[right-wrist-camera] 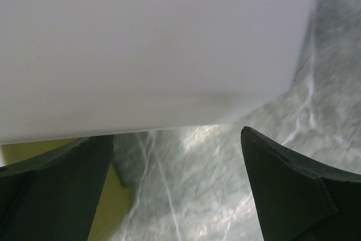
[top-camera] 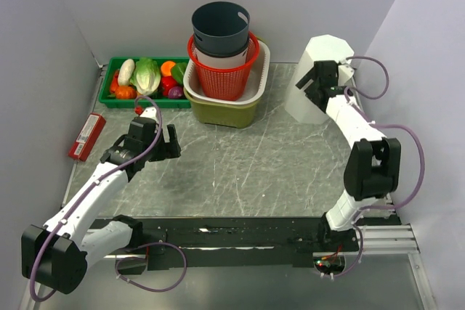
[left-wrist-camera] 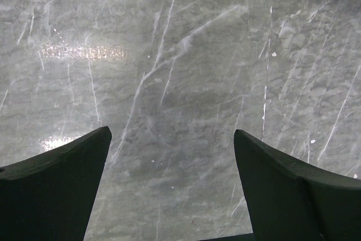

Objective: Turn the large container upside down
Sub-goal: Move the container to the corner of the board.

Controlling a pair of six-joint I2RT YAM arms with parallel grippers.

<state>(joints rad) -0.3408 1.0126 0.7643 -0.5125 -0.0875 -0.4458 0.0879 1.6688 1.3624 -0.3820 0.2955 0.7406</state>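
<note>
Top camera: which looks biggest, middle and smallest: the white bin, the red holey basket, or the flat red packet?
1. Tall white plastic container.
2. Red mesh plastic basket, partly hidden by the dark grey plastic bucket in it.
3. Flat red packet.

marble table [top-camera: 240, 172] with white container [top-camera: 320, 51], green tray [top-camera: 156, 60], olive basin [top-camera: 221, 114], perhaps red packet [top-camera: 87, 136]

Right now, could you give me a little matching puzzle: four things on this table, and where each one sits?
1 white container
2 red basket
3 green tray
4 red packet

A holds vegetables
B at the table left edge
C just ahead of the right gripper
D nested in stacked tubs

Pairs: 1-C, 2-D, 3-A, 4-B
</note>
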